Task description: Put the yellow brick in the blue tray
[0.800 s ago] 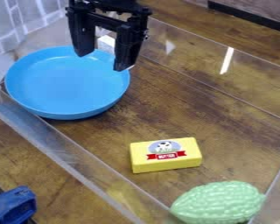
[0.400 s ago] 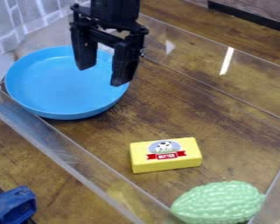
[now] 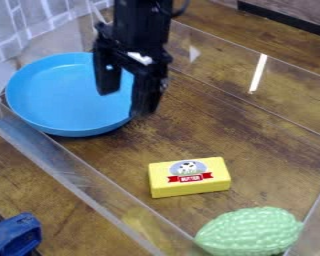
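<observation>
Dark, grained wood forms the tabletop (image 3: 243,110), on which clear plastic walls (image 3: 69,165) enclose the working area. Compared with the earlier frames, the black gripper (image 3: 129,85) is seen lower and shifted toward the near right rim of the blue tray (image 3: 49,100), a round, shallow, smooth plastic dish at the far left; its two fingers are spread apart and nothing is held between them. A green, bumpy gourd (image 3: 250,232) is shown at the lower right. The yellow brick (image 3: 190,177), a small rectangular block bearing a white and red label, lies unmoved on the wood, well apart from the tray and near the gourd.
</observation>
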`<state>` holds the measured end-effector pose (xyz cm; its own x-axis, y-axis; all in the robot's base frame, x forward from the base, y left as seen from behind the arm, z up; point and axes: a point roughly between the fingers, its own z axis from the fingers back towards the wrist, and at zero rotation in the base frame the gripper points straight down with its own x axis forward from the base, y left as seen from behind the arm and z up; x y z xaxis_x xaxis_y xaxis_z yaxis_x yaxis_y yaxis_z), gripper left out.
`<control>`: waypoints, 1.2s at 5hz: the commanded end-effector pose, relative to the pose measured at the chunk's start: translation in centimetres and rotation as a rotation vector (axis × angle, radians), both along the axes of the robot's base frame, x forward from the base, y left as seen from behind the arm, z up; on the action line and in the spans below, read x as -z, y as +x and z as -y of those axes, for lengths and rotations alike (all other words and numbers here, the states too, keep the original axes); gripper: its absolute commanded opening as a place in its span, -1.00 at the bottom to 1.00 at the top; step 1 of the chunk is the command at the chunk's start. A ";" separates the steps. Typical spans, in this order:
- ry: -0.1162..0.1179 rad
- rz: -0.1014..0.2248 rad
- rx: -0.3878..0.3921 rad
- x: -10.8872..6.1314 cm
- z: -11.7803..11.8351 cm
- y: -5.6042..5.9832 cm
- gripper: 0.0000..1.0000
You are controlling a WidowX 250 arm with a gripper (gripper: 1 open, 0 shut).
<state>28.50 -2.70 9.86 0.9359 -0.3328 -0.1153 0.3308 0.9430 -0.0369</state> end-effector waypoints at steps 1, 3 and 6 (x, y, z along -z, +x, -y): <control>-0.008 0.063 0.177 -0.3 1.6 -0.4 1.00; 0.010 0.109 0.360 2.6 3.6 -0.8 1.00; -0.003 0.164 0.414 5.5 4.2 -0.5 1.00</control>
